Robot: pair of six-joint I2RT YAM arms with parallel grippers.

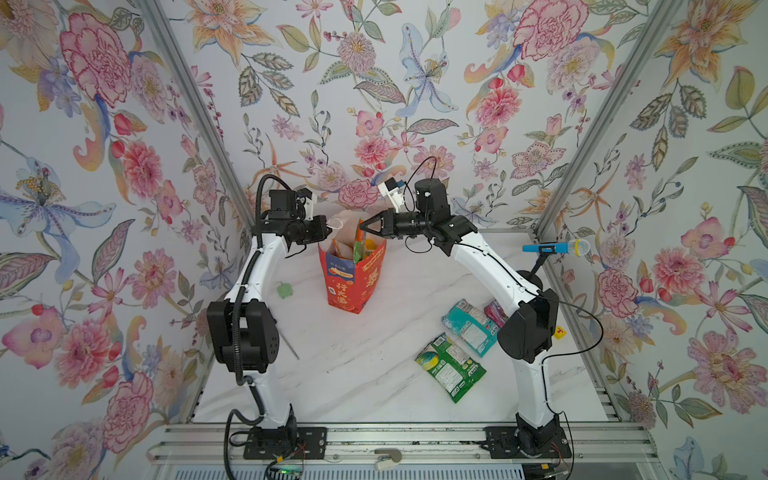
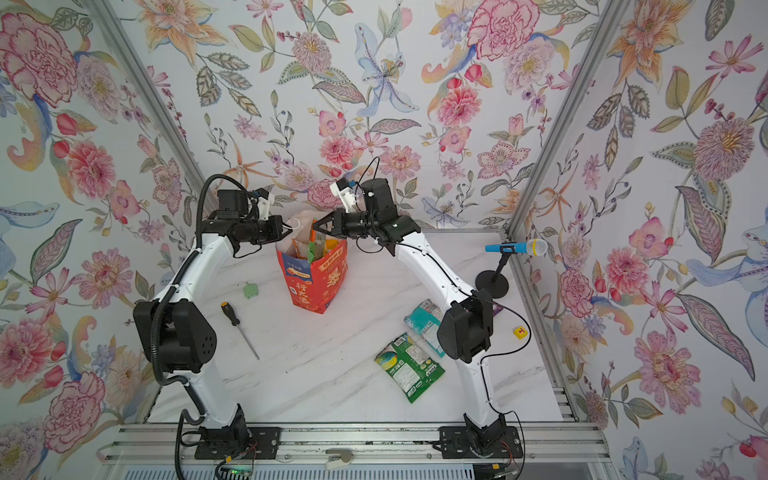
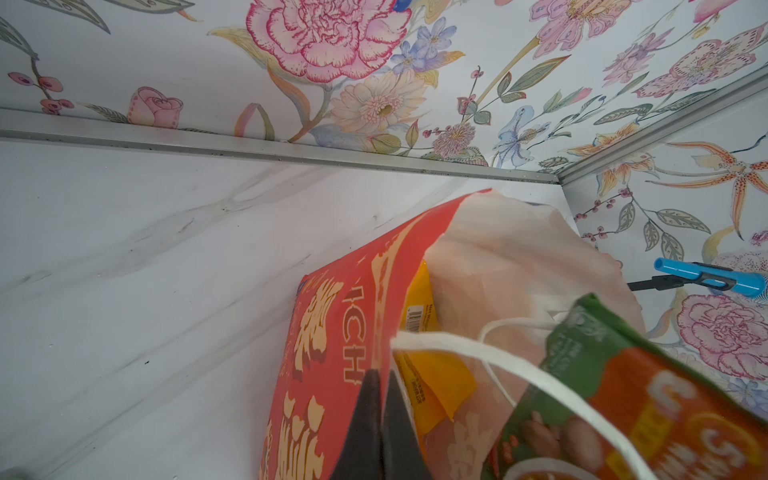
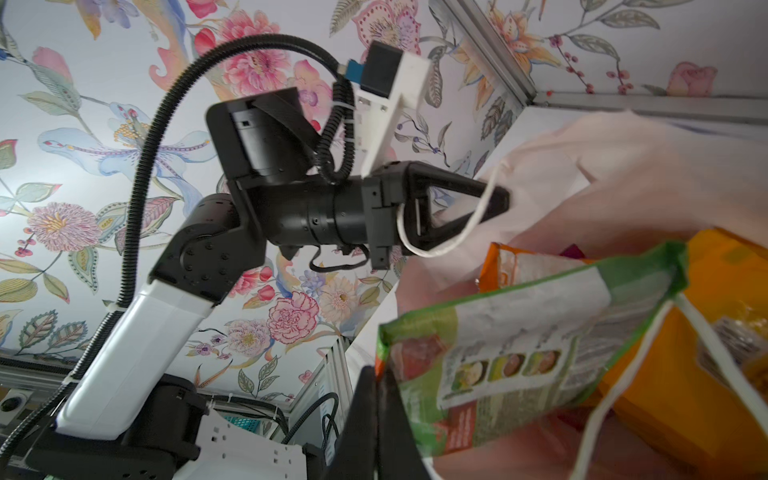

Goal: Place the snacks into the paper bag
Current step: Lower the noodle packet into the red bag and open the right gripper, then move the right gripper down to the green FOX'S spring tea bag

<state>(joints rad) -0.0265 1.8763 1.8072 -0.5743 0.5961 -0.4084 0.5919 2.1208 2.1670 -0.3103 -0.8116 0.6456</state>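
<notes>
Left wrist view: the left gripper pinches the paper bag rim. Clenched at the bag mouth, the right gripper is nearer the green packet and teal packet, which lie flat and diagonal, back toward its base.

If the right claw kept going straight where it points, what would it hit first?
Probably the green-edged snack packet standing in the paper bag: the right gripper sits shut on its edge at the bag's mouth. The left gripper lies beyond, though depth is unclear.
</notes>
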